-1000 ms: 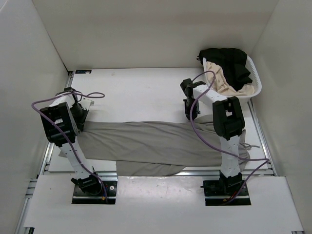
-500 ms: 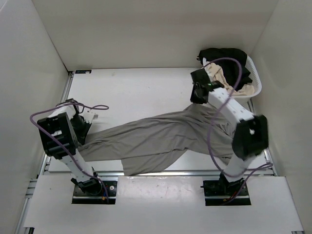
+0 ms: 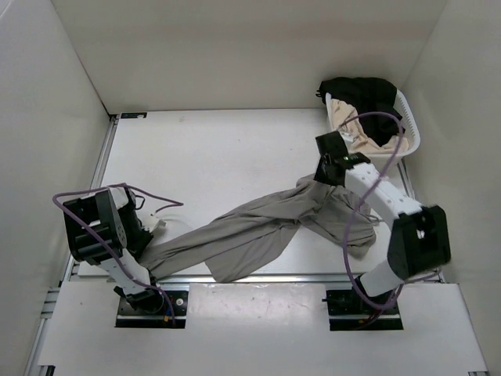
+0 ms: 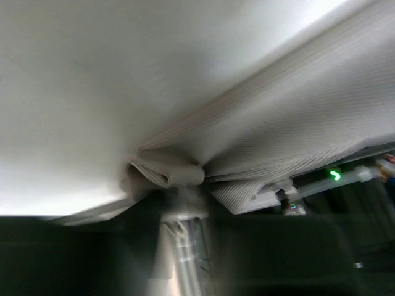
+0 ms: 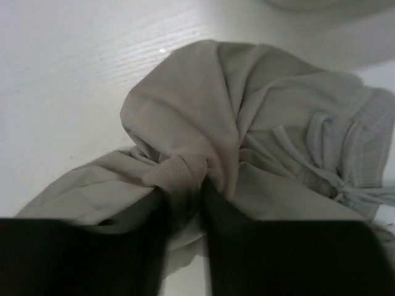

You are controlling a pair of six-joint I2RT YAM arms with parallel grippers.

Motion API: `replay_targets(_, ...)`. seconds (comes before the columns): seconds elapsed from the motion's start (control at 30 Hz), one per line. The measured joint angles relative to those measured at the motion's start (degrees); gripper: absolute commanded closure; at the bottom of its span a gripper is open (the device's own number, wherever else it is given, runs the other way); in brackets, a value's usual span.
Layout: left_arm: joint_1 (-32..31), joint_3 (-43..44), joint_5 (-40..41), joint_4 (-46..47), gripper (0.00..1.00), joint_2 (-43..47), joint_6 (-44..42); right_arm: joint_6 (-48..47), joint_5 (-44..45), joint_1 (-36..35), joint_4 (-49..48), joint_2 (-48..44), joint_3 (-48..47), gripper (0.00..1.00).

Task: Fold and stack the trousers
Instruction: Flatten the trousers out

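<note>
**Grey trousers pulled slantwise across a white worktop**
Plain white walls [image 3: 235,47] boxed in the flat, matt white worktop [image 3: 211,149]. The trousers [image 3: 250,227], thin, soft and creased, lay on its near half in a long diagonal band from near left to mid right. A white slatted basket [image 3: 411,133] in the far right corner held a black garment [image 3: 368,90] over a beige garment [image 3: 352,137]. The right tool [image 5: 184,188] pinched a fold near the waistband, and the left tool [image 4: 182,185] pinched a bunched fold at the other end.
</note>
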State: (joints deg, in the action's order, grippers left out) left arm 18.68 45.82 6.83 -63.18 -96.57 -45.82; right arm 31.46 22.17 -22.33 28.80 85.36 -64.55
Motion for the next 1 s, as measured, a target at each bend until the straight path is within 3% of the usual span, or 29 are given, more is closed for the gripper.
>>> replay_targets(0.03, 0.00, 0.55, -0.50, -0.90, 0.33, -0.42, -0.33, -0.66, -0.46, 0.02, 2.16, 2.86, -2.29, 0.21)
replay_targets(0.07, 0.00, 1.68, -1.38, -2.56, 0.30, -0.90, -0.42, -1.09, -0.46, -0.17, 3.54, 5.84, -4.63, 0.10)
replay_targets(0.1, 0.00, 3.50, -2.51, -3.69, 0.19, -1.44, -0.72, -1.60, -0.04, -0.59, 4.20, 7.89, -6.16, 0.01)
replay_targets(0.17, 0.02, 9.18, -5.27, -5.03, 0.13, -2.38, -1.44, -2.60, 0.74, -2.32, 5.44, 8.94, -6.69, 0.01)
replay_targets(0.23, 0.02, 18.32, -8.50, -6.58, 0.00, -3.17, -1.95, -2.82, 1.07, -3.56, 7.37, 6.58, -6.47, 0.01)
replay_targets(0.4, -1.27, 41.83, -15.82, -6.95, 0.00, -4.55, -2.47, 1.16, 5.42, -0.28, 11.06, -5.62, -4.44, 0.01)
replay_targets(0.5, -6.16, 49.09, -17.75, -6.56, 0.00, -5.97, -1.49, 4.20, 6.19, 4.33, 13.40, -9.57, -0.76, 0.02)
replay_targets(0.67, -22.86, 49.40, -22.27, -5.53, 0.00, -11.39, 0.48, 4.85, 3.98, 4.11, 15.21, -6.43, 5.05, 0.05)
replay_targets(0.77, -30.80, 46.42, -23.39, -4.28, 0.00, -14.45, 1.07, 1.99, 2.86, -0.42, 15.74, -3.06, 1.46, 0.05)
replay_targets(1.0, -35.08, 28.13, -24.98, -2.99, 0.00, -11.61, 1.25, -6.54, -5.33, -7.06, 13.64, 12.79, -19.28, 0.09)
